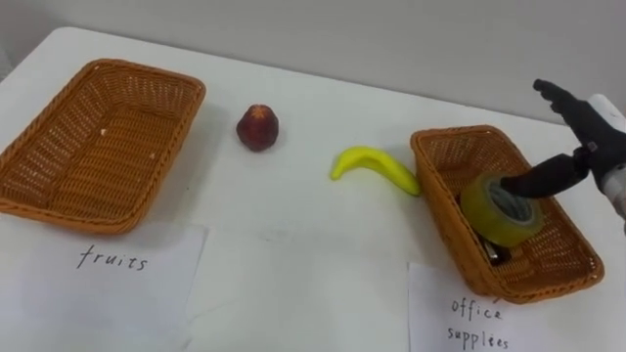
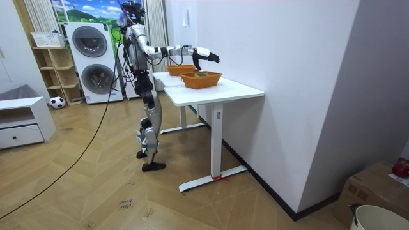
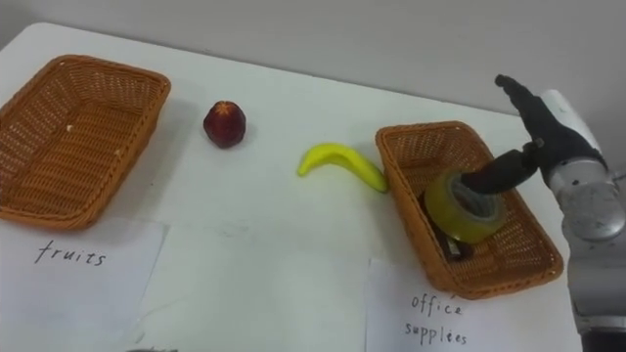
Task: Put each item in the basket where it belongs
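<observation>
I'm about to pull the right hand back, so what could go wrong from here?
One finger of the right hand seems to reach into the tape roll; retracting could drag it out of the office supplies basket. The banana lies against that basket's wall, so a jolt may shove it.

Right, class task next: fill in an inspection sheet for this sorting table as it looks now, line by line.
Surface: white table, two paper labels.
Job's things: apple and banana on the table; left basket empty; tape and a dark item in right basket.
Clutter: nothing seen.
Hands: right hand open above right basket, thumb at the tape's hole.
Cables: nothing seen but the robot's own.
Surroundings: washers, shelf, ball.
</observation>
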